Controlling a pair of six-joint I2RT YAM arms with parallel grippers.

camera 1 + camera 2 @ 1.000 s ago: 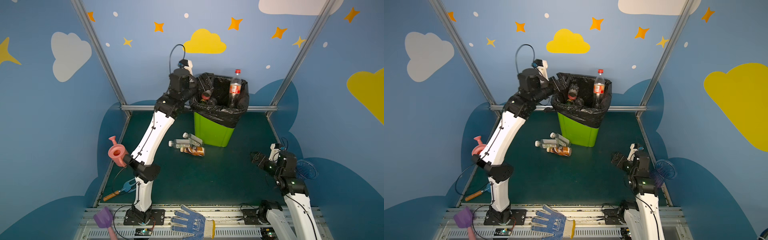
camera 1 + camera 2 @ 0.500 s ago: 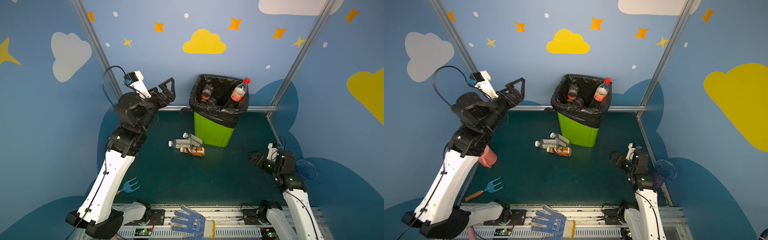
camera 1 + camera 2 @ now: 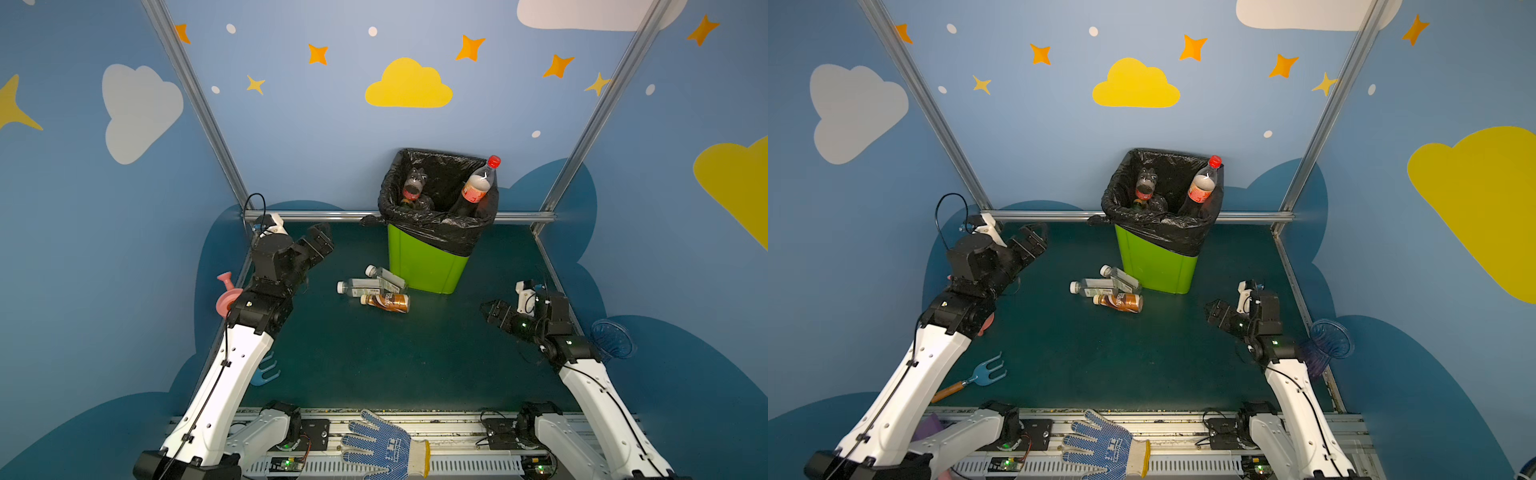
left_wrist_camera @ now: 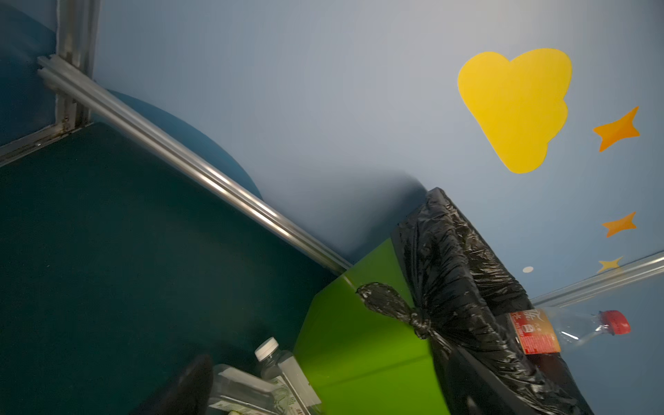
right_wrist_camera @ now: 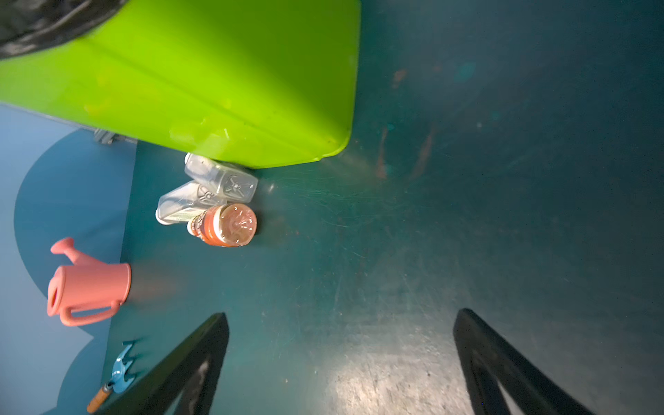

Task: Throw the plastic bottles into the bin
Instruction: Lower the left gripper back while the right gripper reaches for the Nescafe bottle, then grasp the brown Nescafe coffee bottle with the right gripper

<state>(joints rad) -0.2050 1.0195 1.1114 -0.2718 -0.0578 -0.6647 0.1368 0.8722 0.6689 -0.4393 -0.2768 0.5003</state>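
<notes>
Sizing up three plastic bottles [image 3: 374, 289] lying on the desk [image 3: 374, 357], bunched and touching, just beside the bin [image 3: 419, 266] at its near left corner. Clear pair [image 5: 206, 192] with white caps, flat-sided, one pressed against the bin wall. Brown bottle [image 3: 386, 301] on the outside of the bunch, farthest of the three from the bin, round-bodied.

Judged light, probably empty or nearly so. Thin walls, springy, likely to dent under a hard squeeze. Slick plastic on a smooth desk, so apt to skid or roll when nudged, the round brown one most of all. Best taken across mid-body, square to the long axis, clear of the tapering neck. Flat faces on the clear pair should seat better. Brown one freest to reach first.

Already in the bin: red-capped bottle [image 3: 478, 187] leaning in the far right corner and poking above the rim, dark bottle [image 3: 413, 189] toward the left side.

Left hand [image 3: 321, 241] raised left of the bin, well apart from it, jaws spread wide, holding nothing. Right hand [image 5: 341, 314] low over the desk to the right of the bin and nearer the robot, jaws wide apart, empty.

Skip the pink watering can [image 5: 86, 284], blue rake [image 3: 984, 372] and glove [image 3: 382, 449].
</notes>
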